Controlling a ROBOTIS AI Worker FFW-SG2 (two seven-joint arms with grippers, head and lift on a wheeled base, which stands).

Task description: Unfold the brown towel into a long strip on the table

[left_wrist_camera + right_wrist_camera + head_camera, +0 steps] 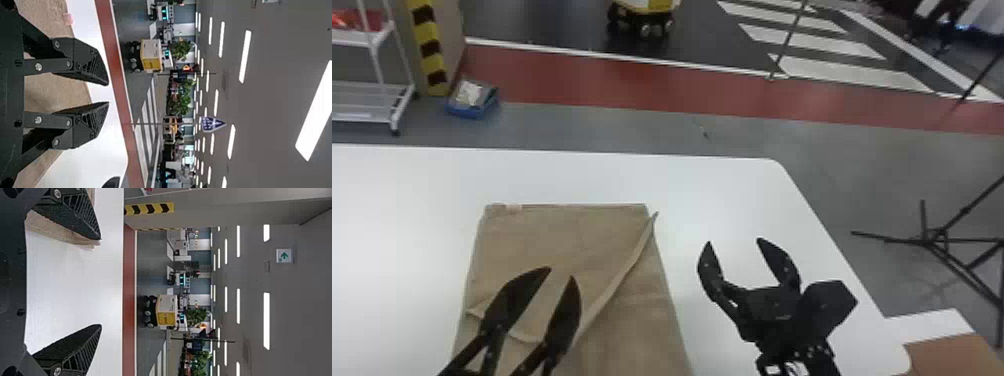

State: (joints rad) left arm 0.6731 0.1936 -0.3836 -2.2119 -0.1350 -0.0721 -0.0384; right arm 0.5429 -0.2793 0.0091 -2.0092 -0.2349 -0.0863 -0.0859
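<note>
The brown towel (567, 230) lies folded flat on the white table, with a diagonal fold edge running from its far right corner toward the near left. Over the towel's nearer left part is my left gripper (561, 274), its fingers parted; in the left wrist view, the left gripper (109, 93) has a gap between its tips, with towel (51, 92) behind. To the right of the towel, my right gripper (733, 241) stands wide apart above bare table. In the right wrist view, the right gripper (101, 282) holds nothing, and a towel edge (58, 230) shows beside one finger.
The white table (712, 185) has its right edge beyond the right gripper. A brown box-like surface (947, 355) sits at the near right corner. On the floor stand a black tripod (937, 237), a white rack (367, 100) and a blue bin (473, 102).
</note>
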